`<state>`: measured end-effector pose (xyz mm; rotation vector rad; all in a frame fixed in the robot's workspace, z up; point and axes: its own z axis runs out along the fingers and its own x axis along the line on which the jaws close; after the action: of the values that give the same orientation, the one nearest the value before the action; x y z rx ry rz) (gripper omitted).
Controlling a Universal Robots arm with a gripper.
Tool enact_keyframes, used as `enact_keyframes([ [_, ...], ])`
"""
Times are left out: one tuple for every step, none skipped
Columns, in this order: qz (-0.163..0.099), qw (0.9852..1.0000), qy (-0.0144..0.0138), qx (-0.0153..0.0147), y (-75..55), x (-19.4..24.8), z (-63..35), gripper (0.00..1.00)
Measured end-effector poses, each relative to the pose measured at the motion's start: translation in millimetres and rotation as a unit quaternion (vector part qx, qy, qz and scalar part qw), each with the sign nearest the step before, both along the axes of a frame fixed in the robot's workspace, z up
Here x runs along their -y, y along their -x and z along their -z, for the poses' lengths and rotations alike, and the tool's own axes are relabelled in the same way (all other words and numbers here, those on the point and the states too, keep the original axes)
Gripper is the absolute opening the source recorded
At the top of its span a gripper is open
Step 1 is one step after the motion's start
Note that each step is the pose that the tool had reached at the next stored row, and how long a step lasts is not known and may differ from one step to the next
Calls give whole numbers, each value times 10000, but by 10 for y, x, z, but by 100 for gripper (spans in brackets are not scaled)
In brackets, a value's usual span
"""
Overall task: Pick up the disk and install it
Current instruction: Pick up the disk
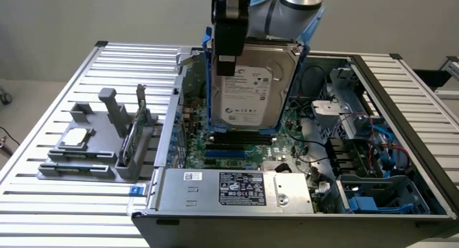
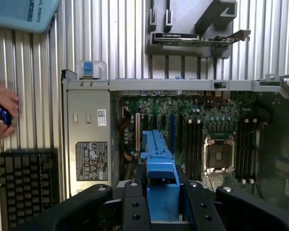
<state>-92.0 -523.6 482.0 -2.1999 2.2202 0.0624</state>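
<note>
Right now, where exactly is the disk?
In the exterior view, the disk hangs upright in the claw at top centre, above the open computer case and its motherboard.

A slatted metal table (image 1: 43,215) is seen, on which an open computer case (image 1: 301,233) is set. Just beside the case, toward the exterior view's left, a grey holder (image 1: 86,170) is placed on the slats. In the wrist view a black keyboard (image 2: 24,187) is laid on the table near the case
</note>
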Motion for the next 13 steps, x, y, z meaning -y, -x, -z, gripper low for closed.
enact_keyframes([
  [1, 10000, 1, 0, -32, 23, -1, 33],
  [0, 10000, 0, 0, -64, 46, 0, 33],
  [0, 10000, 0, 0, -96, 69, 0, 33],
  [0, 10000, 0, 0, -129, 92, 0, 33],
  [0, 10000, 0, 0, -160, 115, 0, 33],
  [1, 10000, 0, 0, -194, 140, 0, 33],
  [1, 10000, 1, 0, -227, 163, 0, 33],
  [0, 10000, 0, 0, -259, 186, 0, 33],
  [0, 10000, 0, 0, -291, 209, 0, 33],
  [0, 10000, 0, 0, -324, 232, 0, 33],
  [1, 10000, 0, 0, -356, 255, 0, 33],
  [0, 10000, 0, 0, -391, 280, 0, 33],
  [0, 10000, 0, 0, -423, 303, 0, 33],
])
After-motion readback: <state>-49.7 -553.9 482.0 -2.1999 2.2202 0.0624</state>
